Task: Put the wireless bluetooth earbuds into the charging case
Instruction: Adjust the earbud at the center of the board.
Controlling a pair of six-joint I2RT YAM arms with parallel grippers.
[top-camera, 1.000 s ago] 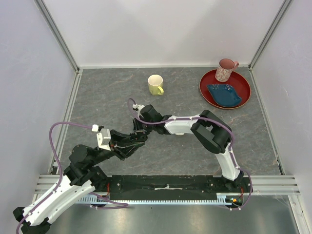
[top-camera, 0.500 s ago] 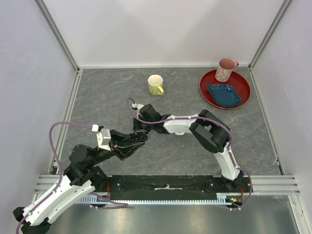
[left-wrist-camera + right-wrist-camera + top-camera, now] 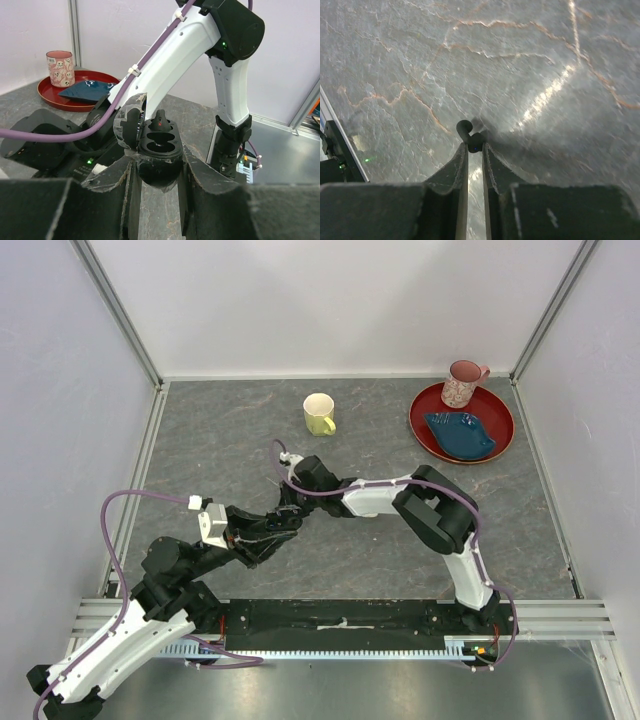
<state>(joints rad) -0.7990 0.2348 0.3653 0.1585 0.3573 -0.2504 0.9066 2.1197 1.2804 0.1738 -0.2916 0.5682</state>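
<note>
My left gripper point(image 3: 159, 172) is shut on the black charging case point(image 3: 158, 152), held off the table with its lid point(image 3: 131, 125) swung open to the left. One black earbud point(image 3: 160, 123) with a red dot sits in the case's far socket; the near socket looks empty. In the right wrist view, my right gripper point(image 3: 474, 147) is low over the grey table, its fingertips pinching another black earbud point(image 3: 469, 134) whose curved tip sticks out to the left. In the top view both grippers meet near the table's middle, the left gripper point(image 3: 284, 524) just below the right gripper point(image 3: 291, 502).
A yellow mug point(image 3: 319, 413) stands at the back centre. At the back right a red plate point(image 3: 493, 410) carries a blue dish point(image 3: 460, 434) and a pink patterned mug point(image 3: 463, 382). The right arm point(image 3: 175, 55) rises close behind the case. White walls enclose the table.
The right gripper's jaws have narrowed onto the black earbud, and its wrist has shifted slightly to the right. The left arm and the case have not moved.
</note>
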